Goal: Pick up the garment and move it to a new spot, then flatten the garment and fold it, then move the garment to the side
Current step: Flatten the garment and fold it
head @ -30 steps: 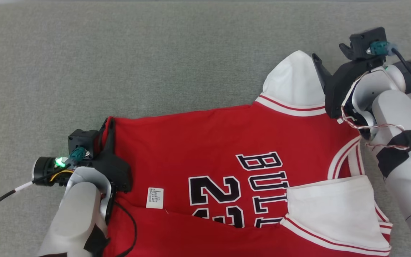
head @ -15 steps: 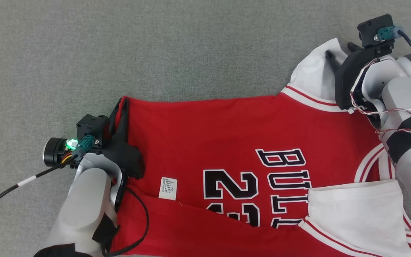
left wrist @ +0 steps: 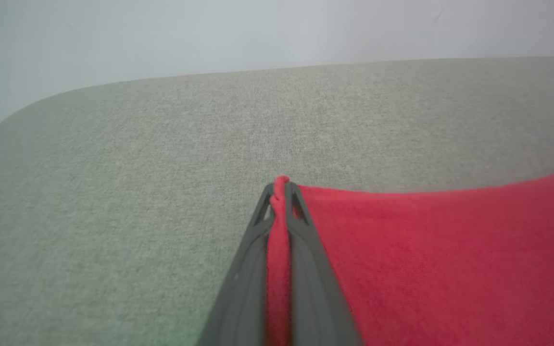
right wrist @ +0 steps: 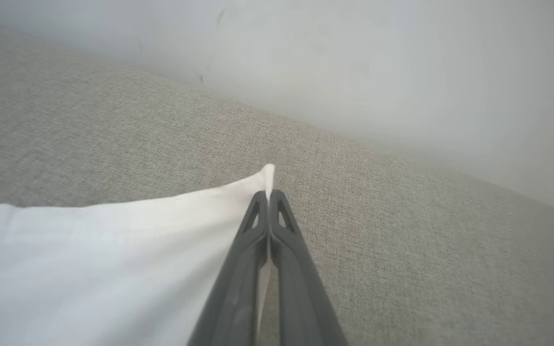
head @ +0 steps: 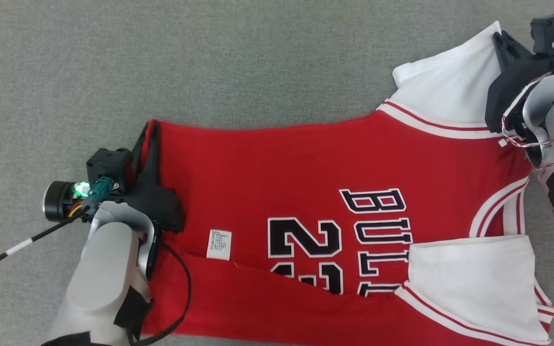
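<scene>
grey surface (head: 209,57) bears a jersey (head: 282,173) pinched by left tool (left wrist: 281,185) and right tool (right wrist: 268,194).

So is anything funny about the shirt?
Yes. The shirt isn't flat: its near red edge is folded over the number, hiding part of it, and a white sleeve lies across the front.

You can read "BU…" and a "2" on the jersey (head: 282,168); its tag's (head: 220,244) print is too small.
</scene>
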